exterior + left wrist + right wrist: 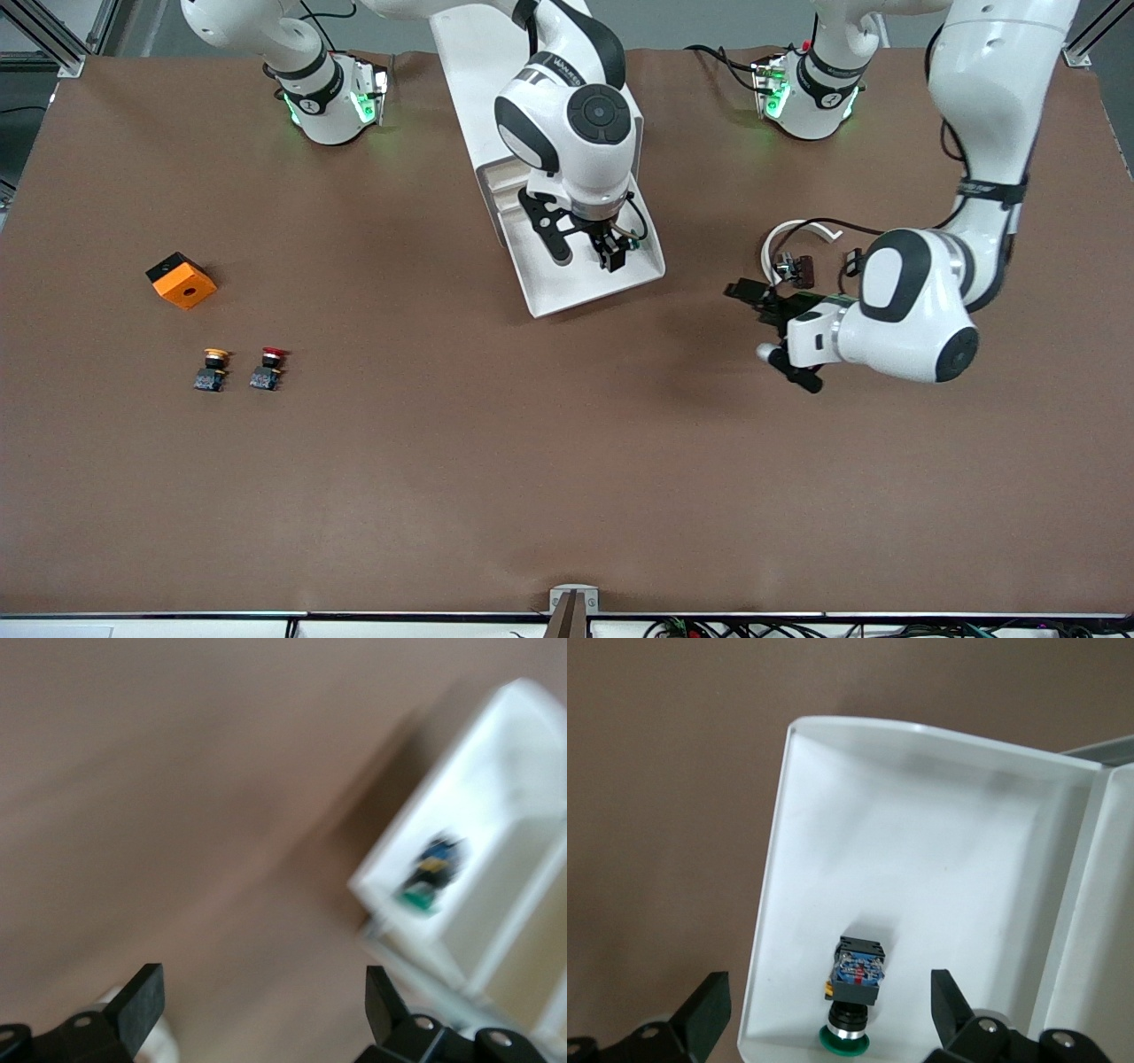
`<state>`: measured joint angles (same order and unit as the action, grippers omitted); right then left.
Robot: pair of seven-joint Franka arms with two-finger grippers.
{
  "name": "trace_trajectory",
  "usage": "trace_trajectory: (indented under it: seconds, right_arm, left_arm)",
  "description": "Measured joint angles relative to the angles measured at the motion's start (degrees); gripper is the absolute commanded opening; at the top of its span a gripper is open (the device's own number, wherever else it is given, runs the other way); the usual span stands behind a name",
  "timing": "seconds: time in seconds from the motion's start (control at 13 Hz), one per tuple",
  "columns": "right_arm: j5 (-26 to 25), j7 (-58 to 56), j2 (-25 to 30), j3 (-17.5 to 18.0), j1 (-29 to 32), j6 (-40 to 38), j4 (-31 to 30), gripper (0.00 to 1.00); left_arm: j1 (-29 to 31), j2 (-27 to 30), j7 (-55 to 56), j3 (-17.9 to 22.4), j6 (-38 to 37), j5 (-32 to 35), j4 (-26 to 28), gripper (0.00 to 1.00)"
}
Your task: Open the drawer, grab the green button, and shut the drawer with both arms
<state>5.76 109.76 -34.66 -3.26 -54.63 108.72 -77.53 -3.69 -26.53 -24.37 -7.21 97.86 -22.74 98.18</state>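
A robotics lab or test cell is indicated. Two white robot arms (567, 115) (921, 301) are bolted at one edge of a large table (443, 496) covered with a plain brown mat. Green status lights are seen at the arm bases (332, 97). Aluminium extrusion framing (53, 35) is visible at the table corners, and loose cables (709, 627) are bundled along the edge nearest the front camera. A small camera mount (573, 611) is fixed at that edge. Test props laid out include an orange block (182, 280), industrial push buttons (266, 368) and a white tray.
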Motion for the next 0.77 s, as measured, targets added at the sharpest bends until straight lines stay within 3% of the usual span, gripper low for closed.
trace_trajectory:
  seconds: [0.31,0.77]
  right_arm:
    - [0.09,-0.36,-1.83,0.07,-1.01,1.32,0.09,1.00]
    - [0.19,-1.25,-4.70,0.46,-2.52,3.61,0.17,1.00]
  left_arm:
    - [5.60,4.88,4.54,0.13,-2.53,16.51,-1.97,1.00]
    - [12.03,7.68,13.53,0.29,-2.58,22.03,-6.23,1.00]
